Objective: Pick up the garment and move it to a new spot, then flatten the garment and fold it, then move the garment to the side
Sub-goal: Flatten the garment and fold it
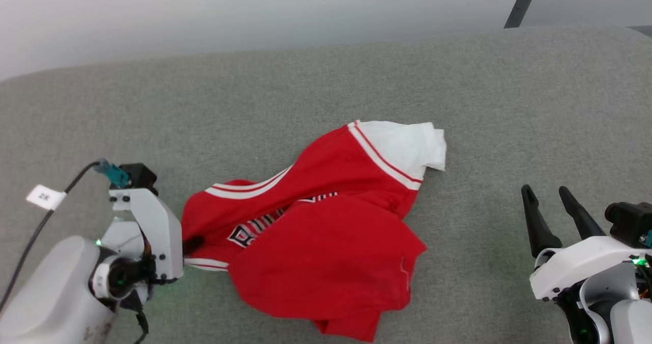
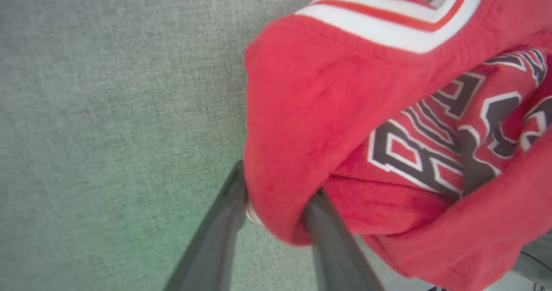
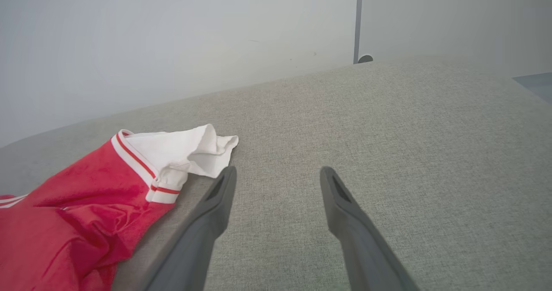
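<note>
The garment [image 1: 326,232], a red T-shirt with white sleeves and striped trim, lies crumpled at the middle of the grey cushion. One white sleeve [image 1: 407,145] points to the far right. My left gripper [image 1: 193,243] is at the shirt's left edge. In the left wrist view its two fingers stand apart on either side of a fold of the garment [image 2: 345,110], beside the black-and-white lettering [image 2: 431,144]; the left gripper [image 2: 278,194] is open around that fold. My right gripper [image 1: 546,193] is open and holds nothing, to the right of the shirt. Its right gripper [image 3: 278,174] fingers hover over bare fabric near the garment [image 3: 86,204].
The grey upholstered surface [image 1: 356,79] stretches wide on all sides of the shirt, with its far edge against a pale wall. A dark pole [image 1: 519,2] rises behind the far right edge. A cable with a white tag [image 1: 46,197] runs to my left arm.
</note>
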### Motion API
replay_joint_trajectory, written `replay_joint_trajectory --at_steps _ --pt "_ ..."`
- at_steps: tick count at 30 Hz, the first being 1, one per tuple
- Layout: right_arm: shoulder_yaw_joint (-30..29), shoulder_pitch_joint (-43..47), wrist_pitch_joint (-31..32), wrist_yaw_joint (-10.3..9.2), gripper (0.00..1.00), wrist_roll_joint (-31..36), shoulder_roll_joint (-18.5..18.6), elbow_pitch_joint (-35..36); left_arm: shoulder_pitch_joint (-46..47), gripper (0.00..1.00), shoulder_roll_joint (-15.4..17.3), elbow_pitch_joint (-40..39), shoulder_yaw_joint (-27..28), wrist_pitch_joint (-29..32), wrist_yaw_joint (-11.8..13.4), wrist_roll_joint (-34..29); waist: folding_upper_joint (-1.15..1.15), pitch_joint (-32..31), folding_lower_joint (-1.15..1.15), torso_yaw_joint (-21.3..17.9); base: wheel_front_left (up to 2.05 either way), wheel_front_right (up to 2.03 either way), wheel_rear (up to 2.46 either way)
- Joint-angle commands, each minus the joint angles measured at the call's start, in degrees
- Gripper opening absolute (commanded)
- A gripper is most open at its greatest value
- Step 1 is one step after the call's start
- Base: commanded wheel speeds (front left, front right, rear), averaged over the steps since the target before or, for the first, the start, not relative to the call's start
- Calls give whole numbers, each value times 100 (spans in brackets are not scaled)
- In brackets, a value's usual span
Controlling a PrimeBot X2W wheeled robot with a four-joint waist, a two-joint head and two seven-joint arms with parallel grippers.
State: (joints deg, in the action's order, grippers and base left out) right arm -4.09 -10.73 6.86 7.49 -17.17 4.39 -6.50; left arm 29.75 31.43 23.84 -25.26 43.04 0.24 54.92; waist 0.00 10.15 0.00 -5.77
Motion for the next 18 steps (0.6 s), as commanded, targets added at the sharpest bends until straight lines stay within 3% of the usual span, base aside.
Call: replay_joint_trajectory --at_steps 1,9,18 --pt "-6 52 -35 0 100 -48 2 -10 61 0 82 -35 -29 -4 -37 -87 0 16 0 -32 0 0 0" --pt "15 90 -86 0 100 -68 3 -99 346 0 71 -494 -192 91 -138 -237 0 -41 0 -100 0 0 0" --pt "52 34 -138 0 100 -95 -22 -149 617 0 -286 -1553 -613 453 -225 -275 0 -23 0 -279 0 0 0"
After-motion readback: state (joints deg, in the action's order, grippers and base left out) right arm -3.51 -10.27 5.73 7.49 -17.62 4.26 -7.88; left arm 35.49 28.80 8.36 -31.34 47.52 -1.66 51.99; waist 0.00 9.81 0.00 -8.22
